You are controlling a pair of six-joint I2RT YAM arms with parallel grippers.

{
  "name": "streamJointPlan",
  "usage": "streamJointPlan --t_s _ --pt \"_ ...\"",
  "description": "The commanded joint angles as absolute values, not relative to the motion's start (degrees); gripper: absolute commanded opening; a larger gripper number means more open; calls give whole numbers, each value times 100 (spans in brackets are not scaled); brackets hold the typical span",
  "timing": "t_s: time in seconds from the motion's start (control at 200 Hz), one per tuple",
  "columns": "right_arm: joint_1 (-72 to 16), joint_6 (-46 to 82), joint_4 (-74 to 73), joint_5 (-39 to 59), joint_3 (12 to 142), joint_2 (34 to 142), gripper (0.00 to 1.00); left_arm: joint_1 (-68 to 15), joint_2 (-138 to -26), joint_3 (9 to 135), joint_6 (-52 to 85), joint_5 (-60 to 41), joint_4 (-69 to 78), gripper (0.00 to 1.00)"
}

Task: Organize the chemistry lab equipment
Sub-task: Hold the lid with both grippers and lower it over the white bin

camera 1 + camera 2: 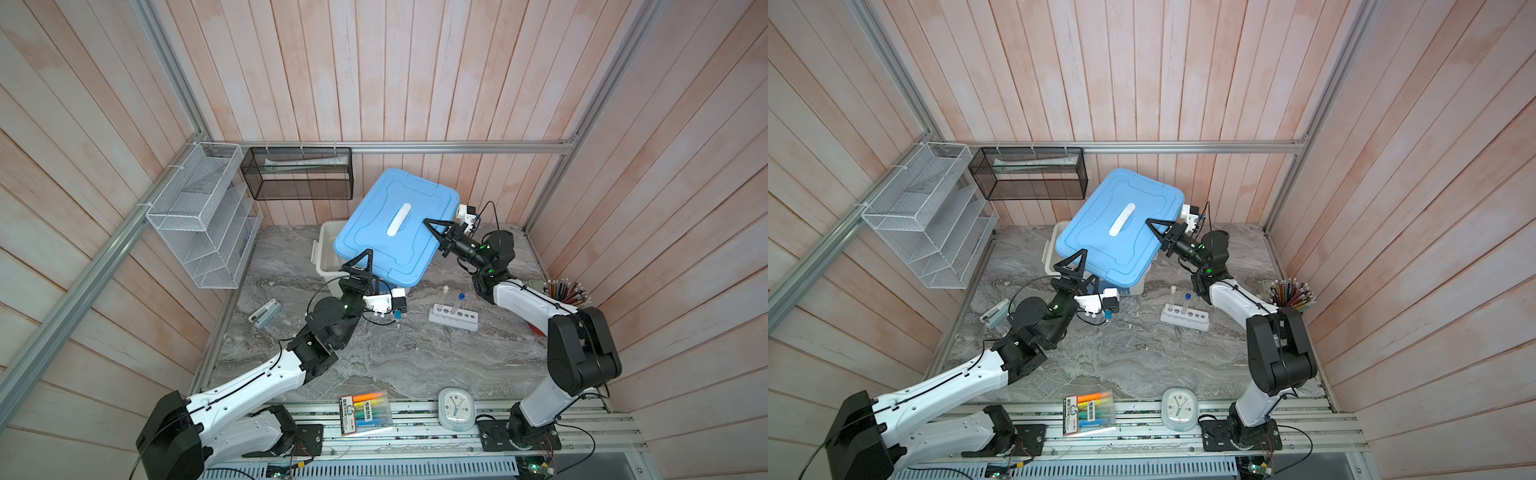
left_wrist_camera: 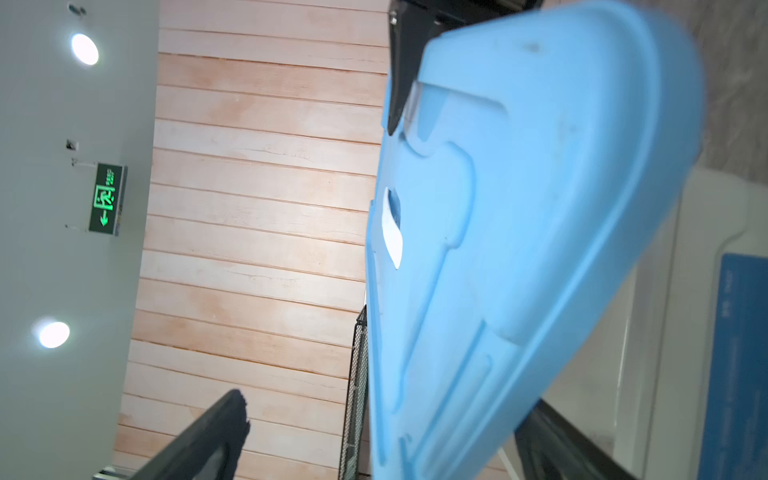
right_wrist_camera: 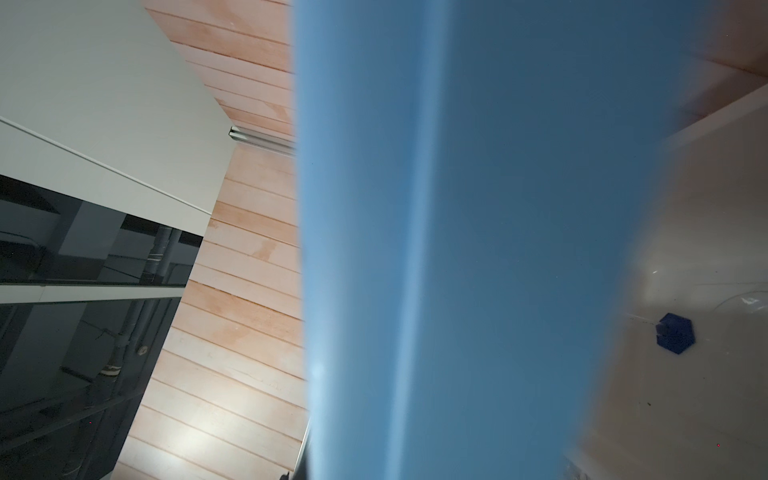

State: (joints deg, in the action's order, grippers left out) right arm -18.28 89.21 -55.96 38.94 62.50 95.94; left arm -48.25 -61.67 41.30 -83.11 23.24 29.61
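Blue plastic fills both wrist views: 1 blue lid [image 1: 374, 237] hangs tilted above 1 white bin [image 1: 326, 249], leaving the bin's near-left corner uncovered. The right gripper [image 1: 430, 225] is clamped on the lid's right edge, with 1 finger lying flat on top. I judge that it alone carries the lid. The left gripper [image 1: 363, 257] straddles the near-left edge with its jaws spread wide. In the left wrist view both fingers stand clear of the plastic, so it grasps nothing. Held by 1 edge, the lid slopes, probably on its way onto or off the bin where the equipment is stored.

Inside the bin, the right wrist view shows 1 blue-based cylinder [image 3: 675, 333], its hexagonal base dark against the pale wall. A clear curved rim beside it may be the dish, but I cannot tell.

On the marble table [image 1: 395, 365], right of the bin, stands 1 white 6-hole rack [image 1: 461, 321]. It holds 2 tubes upright at its left end, 1 white-capped tube [image 1: 446, 295] and 1 blue-capped tube [image 1: 458, 305], which leaves 4 holes empty. Standing in the rack, the tubes cannot roll. The beaker and the tiny bowl are not visible.
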Motion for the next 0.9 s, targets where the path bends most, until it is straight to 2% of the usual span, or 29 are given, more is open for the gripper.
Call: streamJointPlan --t_s 0.0,0.135,0.305,0.435,0.545,0.63,0.675,0.895 --pt "-1911 8746 -6054 3274 6285 9681 1 -4937 -5711 4275 -6183 2261 2716 100" --pt "-1980 8754 -6285 2935 6297 9739 1 -4827 -5155 4256 -3490 2120 2632 100" --pt "-2028 8736 -6534 2585 6280 9750 1 -4196 -4883 4235 -724 1701 1803 100" --pt "-2076 8654 -6739 2488 6184 9700 1 -3271 -4861 4258 1151 1116 1260 100" --pt "-2135 8465 -6846 2464 6090 9629 1 -2151 -4895 4199 2683 -287 1295 100" --pt "-2171 8286 -6992 2460 6031 9572 0 -1498 -5108 4185 3497 -1378 1469 100" --pt "-2195 8199 -7013 2455 6001 9547 0 -1293 -5238 4153 3832 -1862 1656 97" --pt "-2302 8172 -7265 2505 6025 9634 0 -1083 -5970 4163 4816 -3154 2391 88"
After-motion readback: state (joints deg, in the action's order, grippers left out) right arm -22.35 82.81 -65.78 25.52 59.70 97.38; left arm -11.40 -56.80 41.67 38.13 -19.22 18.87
